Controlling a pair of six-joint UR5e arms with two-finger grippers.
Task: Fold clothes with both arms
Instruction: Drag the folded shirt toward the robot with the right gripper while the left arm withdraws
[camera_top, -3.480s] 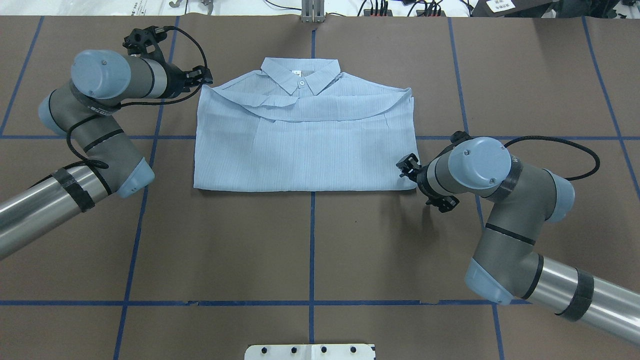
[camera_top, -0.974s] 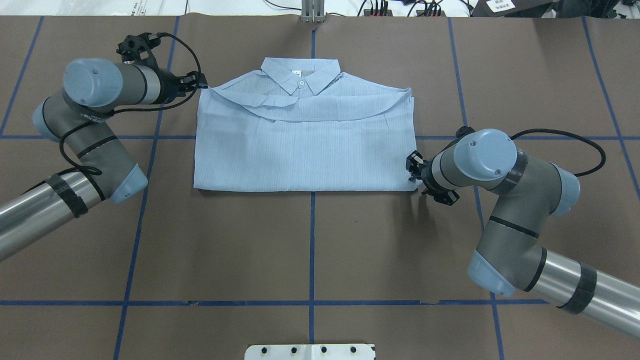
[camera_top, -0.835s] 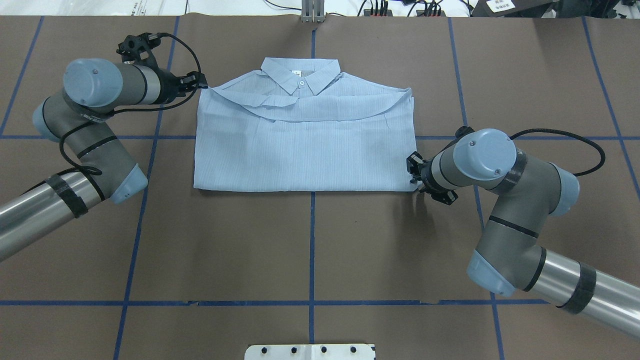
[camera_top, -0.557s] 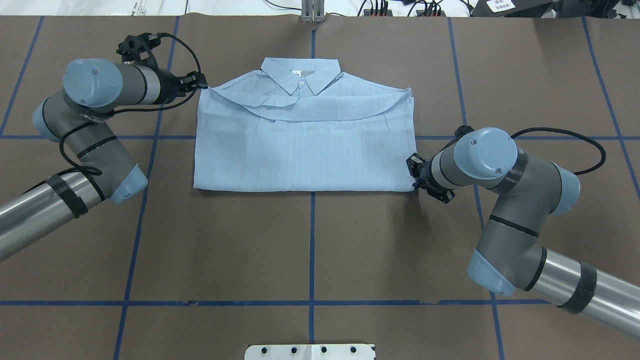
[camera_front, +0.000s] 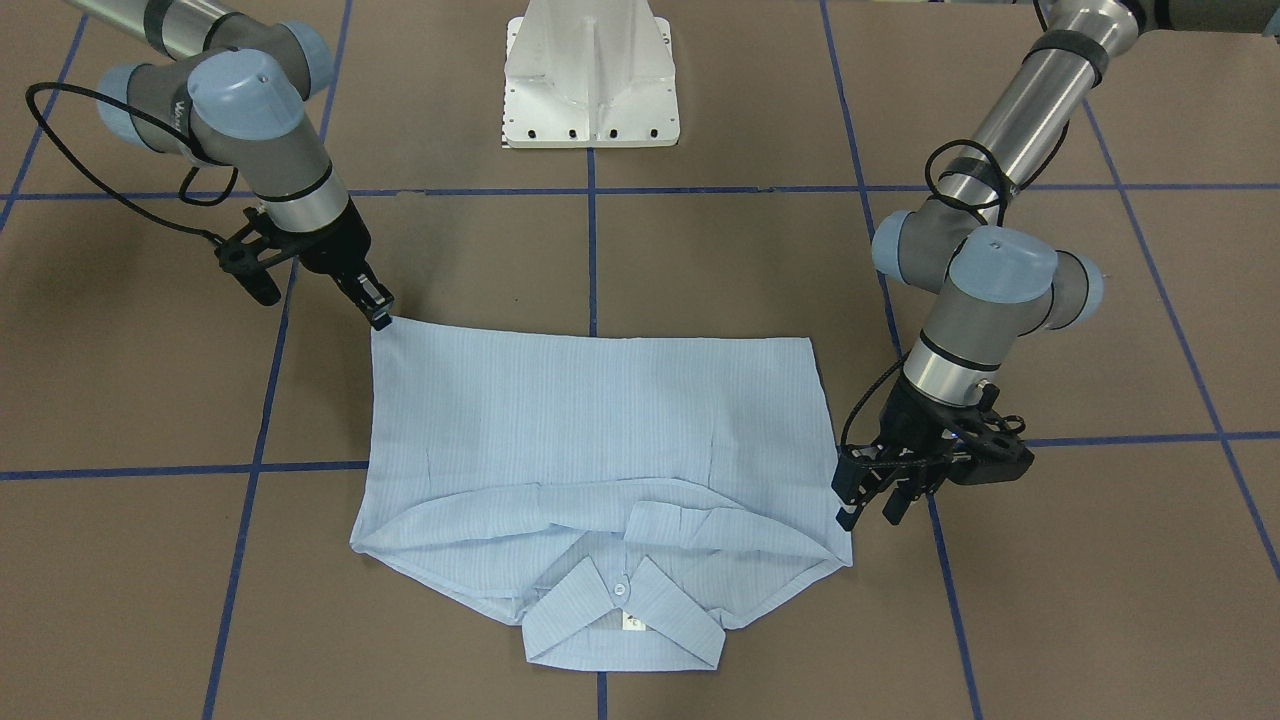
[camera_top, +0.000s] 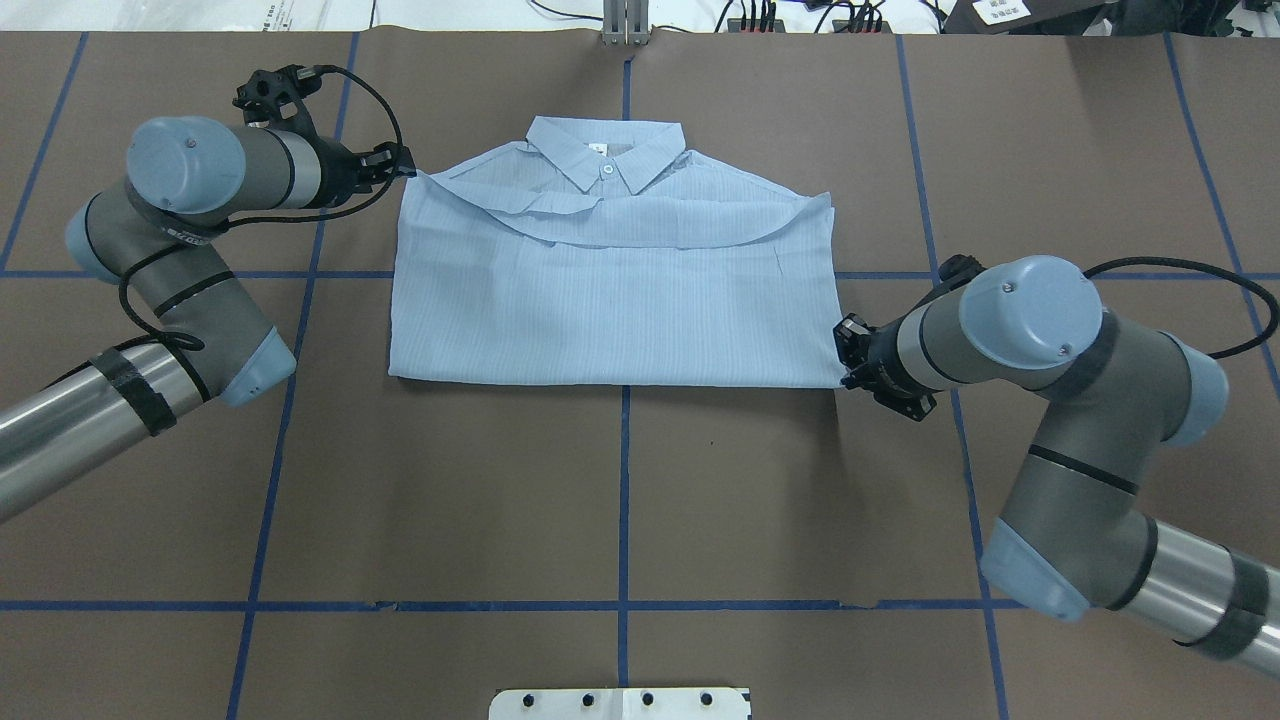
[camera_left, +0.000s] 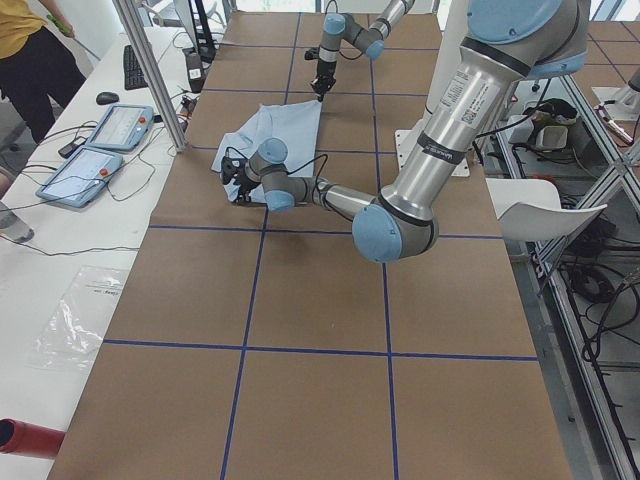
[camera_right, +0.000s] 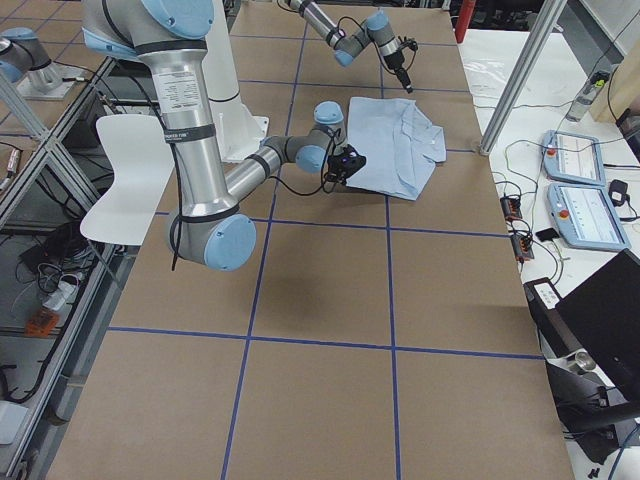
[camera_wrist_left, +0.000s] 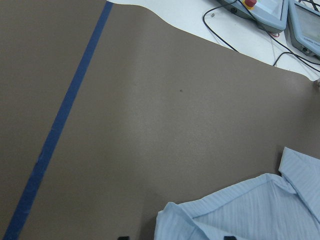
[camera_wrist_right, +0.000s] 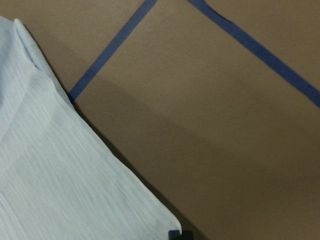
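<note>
The shirt (camera_top: 610, 290) lies folded flat on the surface (camera_top: 620, 500), collar on its far side from me. My right claw (camera_front: 380, 312) is pinched tight on the shirt's right hem corner. My left claw (camera_front: 868, 505) stands spread apart at the shirt's left shoulder corner.

Folded shirt (camera_top: 610, 300) fills the middle. Bare table (camera_top: 620, 500) from its robot-side hem to white pedestal (camera_top: 620, 703). Narrow strip beyond collar (camera_top: 605, 160). Left tool (camera_top: 403, 170) at far-left shoulder corner, right tool (camera_top: 848, 366) at near-right hem corner; left arm (camera_top: 180, 280) and right arm (camera_top: 1080, 400) block both sides.
</note>
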